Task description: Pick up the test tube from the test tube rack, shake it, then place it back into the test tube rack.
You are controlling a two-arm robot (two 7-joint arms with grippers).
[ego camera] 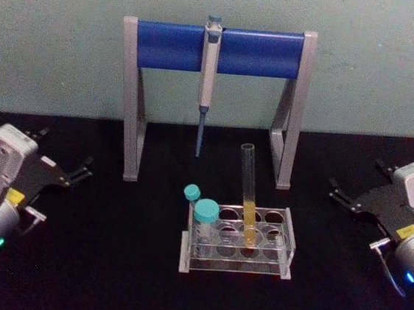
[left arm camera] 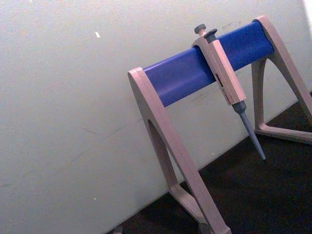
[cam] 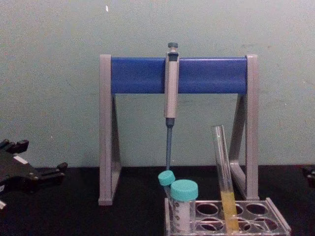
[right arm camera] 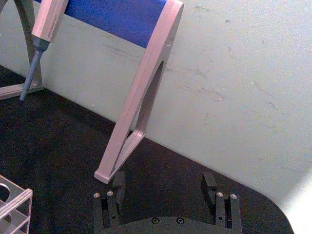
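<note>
Right gripper (right arm camera: 163, 184): jaws wide apart, holding nothing, low over the tabletop (ego camera: 69, 266), well right of the rack.
Left gripper (ego camera: 66, 151): jaws apart too, empty, parked well to the left.
Test tube (ego camera: 247, 196): leans slightly in a hole near the middle of the rack (ego camera: 287, 241), with yellow liquid low down and an open top.
Risk: we judge a hard shake could spill liquid, as there is no cap. A slanted pull could drag the light rack.
Neighbour: a teal-capped tube (ego camera: 206, 213) at the rack's left end could get knocked.
Surface: black tabletop.
Room: pale green wall. In front of it, a stand (ego camera: 167, 43) with a pipette (ego camera: 206, 88) hanging.
</note>
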